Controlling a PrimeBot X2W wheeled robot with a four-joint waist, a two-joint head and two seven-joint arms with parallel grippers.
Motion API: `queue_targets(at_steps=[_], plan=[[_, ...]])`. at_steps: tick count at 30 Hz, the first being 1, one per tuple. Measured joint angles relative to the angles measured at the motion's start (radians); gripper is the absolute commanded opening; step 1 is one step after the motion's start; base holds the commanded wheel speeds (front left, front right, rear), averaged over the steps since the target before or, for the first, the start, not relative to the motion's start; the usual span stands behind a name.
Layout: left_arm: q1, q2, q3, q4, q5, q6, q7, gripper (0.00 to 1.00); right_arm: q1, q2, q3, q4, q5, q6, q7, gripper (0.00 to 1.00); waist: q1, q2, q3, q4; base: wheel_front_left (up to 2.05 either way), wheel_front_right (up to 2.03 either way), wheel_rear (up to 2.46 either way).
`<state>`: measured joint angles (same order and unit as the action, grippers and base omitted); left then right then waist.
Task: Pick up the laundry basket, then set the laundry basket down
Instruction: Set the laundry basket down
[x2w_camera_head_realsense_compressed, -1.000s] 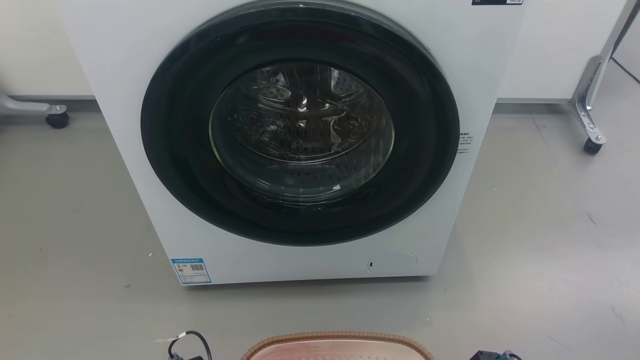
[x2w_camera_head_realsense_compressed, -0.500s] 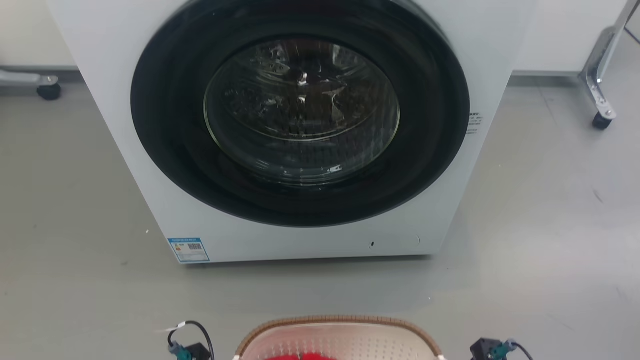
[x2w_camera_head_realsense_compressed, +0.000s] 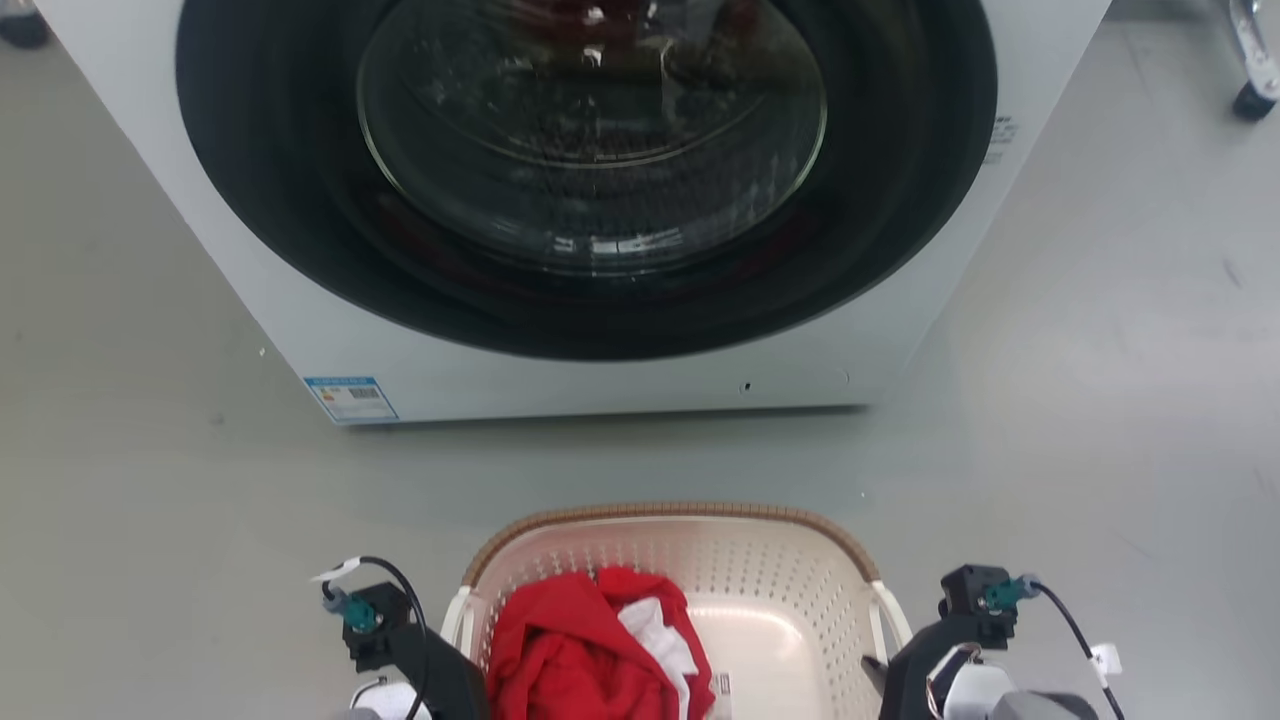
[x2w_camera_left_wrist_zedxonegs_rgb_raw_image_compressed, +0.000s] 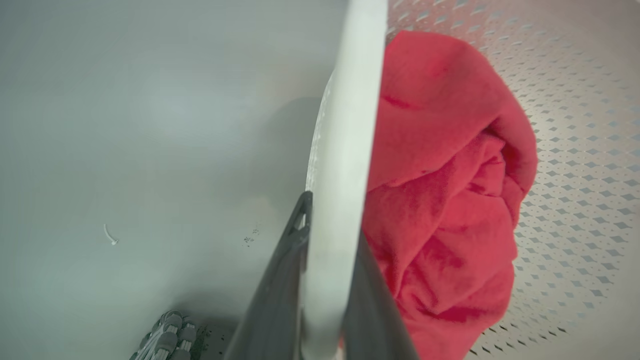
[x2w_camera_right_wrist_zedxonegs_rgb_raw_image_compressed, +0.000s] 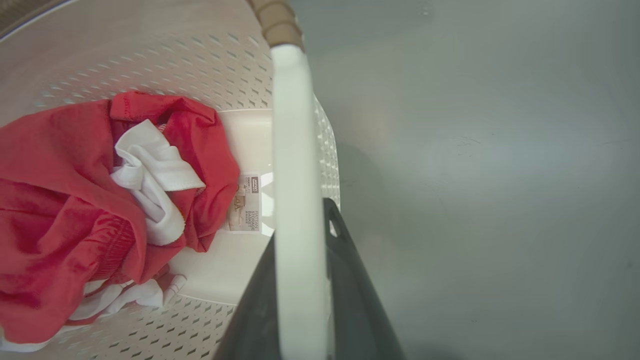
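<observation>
A cream-white, rounded-rectangular plastic laundry basket (x2w_camera_head_realsense_compressed: 680, 512) with perforated walls and a brown woven-look rim is held between the two hands, over the grey floor (x2w_camera_head_realsense_compressed: 150, 520). Whether the basket's base touches the floor cannot be told.

The left hand (x2w_camera_left_wrist_zedxonegs_rgb_raw_image_compressed: 330, 225) is at the basket's left side. Its two long dark fingers (x2w_camera_left_wrist_zedxonegs_rgb_raw_image_compressed: 280, 290) are pressed together on the white left side handle (x2w_camera_left_wrist_zedxonegs_rgb_raw_image_compressed: 345, 125), one finger on the outer face and one on the inner face. The handle bar runs straight up between them in the left wrist view.

The right hand (x2w_camera_right_wrist_zedxonegs_rgb_raw_image_compressed: 300, 220) is at the basket's right side and pinches the white right side handle (x2w_camera_right_wrist_zedxonegs_rgb_raw_image_compressed: 295, 125) in the same way. One dark finger lies inside the basket and the other outside it. Just beyond this grip, the handle joins the brown rim (x2w_camera_right_wrist_zedxonegs_rgb_raw_image_compressed: 275, 20).

Inside the basket, a crumpled red garment (x2w_camera_head_realsense_compressed: 570, 650) is heaped against the left wall, close to the left handle. A white cloth (x2w_camera_right_wrist_zedxonegs_rgb_raw_image_compressed: 150, 180) is folded into the red one. The smooth base is bare toward the basket's right side. A small printed label (x2w_camera_right_wrist_zedxonegs_rgb_raw_image_compressed: 247, 202) lies on that base, just beside the edge of the red garment and near the middle of the basket.

Beyond the basket's far rim, apart from it across a strip of floor, stands a white front-loading washing machine (x2w_camera_head_realsense_compressed: 600, 385). Its round dark glass door (x2w_camera_head_realsense_compressed: 590, 180) is closed and faces the basket. A blue sticker (x2w_camera_head_realsense_compressed: 350, 398) sits at the machine's lower corner, beyond the basket's left side. A black caster wheel (x2w_camera_head_realsense_compressed: 1252, 100) stands well beyond the basket's right side.
</observation>
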<state>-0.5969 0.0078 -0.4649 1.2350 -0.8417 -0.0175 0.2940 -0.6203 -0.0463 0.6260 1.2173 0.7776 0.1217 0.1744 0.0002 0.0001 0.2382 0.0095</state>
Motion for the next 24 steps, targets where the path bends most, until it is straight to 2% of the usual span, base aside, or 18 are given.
queue_targets(at_steps=[24], plan=[[-0.209,0.021,-0.001,-0.044,0.046,0.027,-0.157,0.0,-0.26,-0.028,0.056,-0.044,-0.1,-0.013,-0.123,0.0,0.0,0.0001,0.333,0.0,0.0,0.0,0.0]])
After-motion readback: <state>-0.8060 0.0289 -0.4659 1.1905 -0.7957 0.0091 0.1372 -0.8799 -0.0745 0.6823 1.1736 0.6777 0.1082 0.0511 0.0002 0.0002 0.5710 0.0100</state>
